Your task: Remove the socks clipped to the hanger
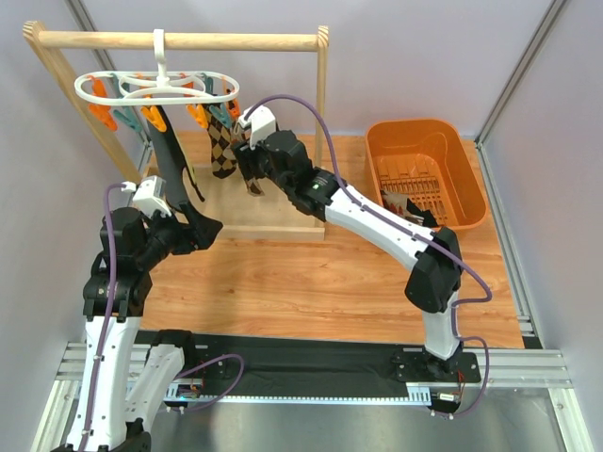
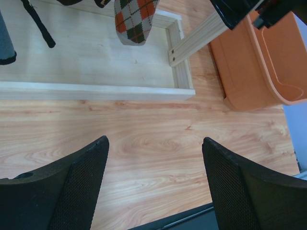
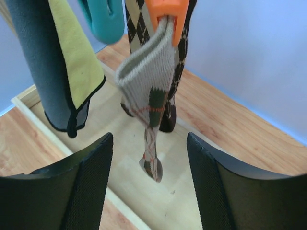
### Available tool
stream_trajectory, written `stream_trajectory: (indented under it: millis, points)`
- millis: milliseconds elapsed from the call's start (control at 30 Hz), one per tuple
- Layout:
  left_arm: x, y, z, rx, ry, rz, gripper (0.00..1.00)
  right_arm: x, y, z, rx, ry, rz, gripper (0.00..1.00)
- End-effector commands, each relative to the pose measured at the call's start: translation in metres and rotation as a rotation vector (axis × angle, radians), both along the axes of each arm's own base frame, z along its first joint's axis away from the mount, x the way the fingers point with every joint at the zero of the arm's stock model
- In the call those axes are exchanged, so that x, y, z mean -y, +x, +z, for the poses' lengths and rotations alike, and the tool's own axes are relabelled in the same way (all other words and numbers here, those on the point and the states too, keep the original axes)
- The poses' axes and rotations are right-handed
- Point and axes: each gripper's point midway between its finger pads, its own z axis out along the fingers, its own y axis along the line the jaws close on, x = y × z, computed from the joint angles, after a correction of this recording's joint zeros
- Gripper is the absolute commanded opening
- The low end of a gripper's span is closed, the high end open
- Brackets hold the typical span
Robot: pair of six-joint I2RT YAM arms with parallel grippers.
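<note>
The white ring hanger (image 1: pixel 155 87) hangs by its hook from the wooden rail, with orange and teal clips below it. A black sock (image 1: pixel 171 155) and argyle socks (image 1: pixel 221 141) hang from the clips. My right gripper (image 1: pixel 249 168) is open, just below and in front of a grey argyle sock (image 3: pixel 148 91) held by an orange clip (image 3: pixel 165 17); its fingers (image 3: pixel 86 182) stand either side, not touching. A teal clip (image 3: pixel 106 19) and a dark sock with yellow lining (image 3: pixel 53 62) hang to the left. My left gripper (image 1: pixel 203 229) is open and empty over the table (image 2: pixel 154 143).
The wooden rail frame's base tray (image 1: pixel 254 212) lies under the socks; its corner shows in the left wrist view (image 2: pixel 180 88). An orange basket (image 1: pixel 471 188) stands at the back right with socks (image 1: pixel 407 202) inside. An argyle sock toe (image 2: pixel 136 19) hangs above the tray.
</note>
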Motion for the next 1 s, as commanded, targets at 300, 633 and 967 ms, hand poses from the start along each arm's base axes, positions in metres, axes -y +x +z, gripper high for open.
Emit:
stream_trajectory:
  millis: [300, 633, 967]
  points:
    - [0.008, 0.004, 0.006, 0.020, -0.021, -0.043, 0.79, -0.015, 0.015, 0.050, 0.119, 0.103, -0.012, 0.21]
    - [0.017, 0.013, 0.027, 0.135, -0.008, -0.124, 0.77, 0.010, -0.030, 0.085, 0.100, 0.147, 0.034, 0.00]
    - [0.041, 0.033, 0.070, 0.305, -0.078, -0.253, 0.85, 0.015, -0.088, 0.114, 0.003, 0.283, 0.200, 0.00]
